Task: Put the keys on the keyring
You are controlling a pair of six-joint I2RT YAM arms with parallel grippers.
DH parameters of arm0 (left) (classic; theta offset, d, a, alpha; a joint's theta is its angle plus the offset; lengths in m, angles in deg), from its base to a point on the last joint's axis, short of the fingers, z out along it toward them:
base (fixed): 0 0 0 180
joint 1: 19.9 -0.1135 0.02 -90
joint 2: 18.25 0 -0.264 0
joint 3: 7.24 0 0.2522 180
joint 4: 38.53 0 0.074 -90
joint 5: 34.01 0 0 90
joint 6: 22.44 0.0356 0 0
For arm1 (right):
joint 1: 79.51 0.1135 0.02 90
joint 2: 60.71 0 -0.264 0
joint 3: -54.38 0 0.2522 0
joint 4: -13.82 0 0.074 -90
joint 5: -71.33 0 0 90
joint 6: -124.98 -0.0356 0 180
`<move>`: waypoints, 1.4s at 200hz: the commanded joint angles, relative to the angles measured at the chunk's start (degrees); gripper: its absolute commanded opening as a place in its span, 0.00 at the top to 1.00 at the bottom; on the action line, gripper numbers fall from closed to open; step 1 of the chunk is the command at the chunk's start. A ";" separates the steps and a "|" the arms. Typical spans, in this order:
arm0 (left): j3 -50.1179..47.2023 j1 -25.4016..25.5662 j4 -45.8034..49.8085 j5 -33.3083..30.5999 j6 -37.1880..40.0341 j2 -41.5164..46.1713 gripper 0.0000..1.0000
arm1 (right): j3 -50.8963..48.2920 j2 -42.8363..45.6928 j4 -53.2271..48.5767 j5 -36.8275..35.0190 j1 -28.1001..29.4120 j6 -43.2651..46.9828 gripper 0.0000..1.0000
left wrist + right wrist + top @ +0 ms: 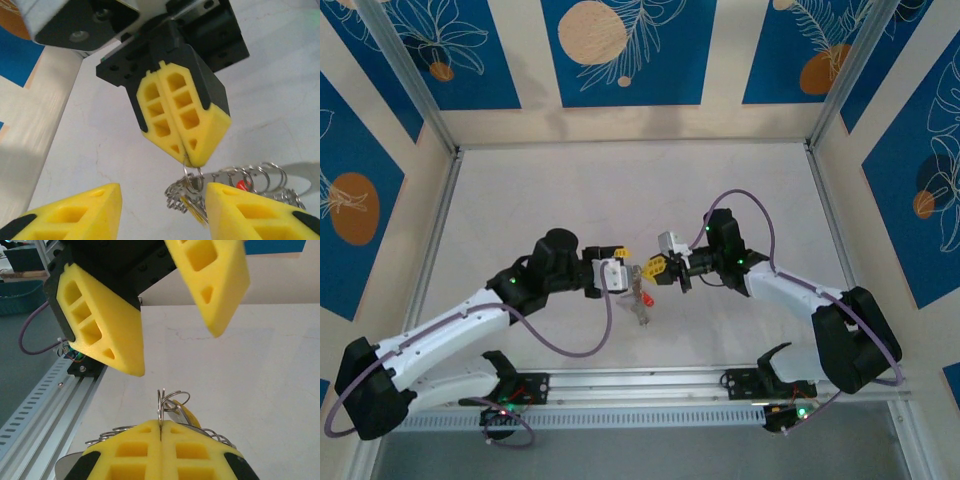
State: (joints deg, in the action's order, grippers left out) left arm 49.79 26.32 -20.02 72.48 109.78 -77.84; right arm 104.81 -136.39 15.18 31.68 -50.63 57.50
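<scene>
I'm running a robot lab cell. Beneath my left gripper (628,272) and right gripper (658,268) lies a bare white table (570,190). Beyond them, blue-and-orange printed panels (620,50) hang on aluminium posts (408,78); along the table's near edge runs a slotted aluminium rail (640,385).

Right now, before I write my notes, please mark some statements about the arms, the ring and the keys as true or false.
1. The right gripper has its jaws shut on the ring. True.
2. The left gripper has its jaws shut. False: they stand open.
3. One key has a red head. True.
4. The two grippers point away from each other. False: they face each other, close together.
</scene>
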 commanded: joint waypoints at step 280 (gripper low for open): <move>2.40 -3.26 4.25 10.28 -7.94 -6.24 0.99 | -0.23 1.58 -1.71 -2.42 1.60 4.51 1.00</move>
State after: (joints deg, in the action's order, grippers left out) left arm 49.77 23.58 -18.57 81.97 101.80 -84.11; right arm 104.33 -136.13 14.98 29.10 -49.75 60.52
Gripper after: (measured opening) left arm 0.053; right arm 0.066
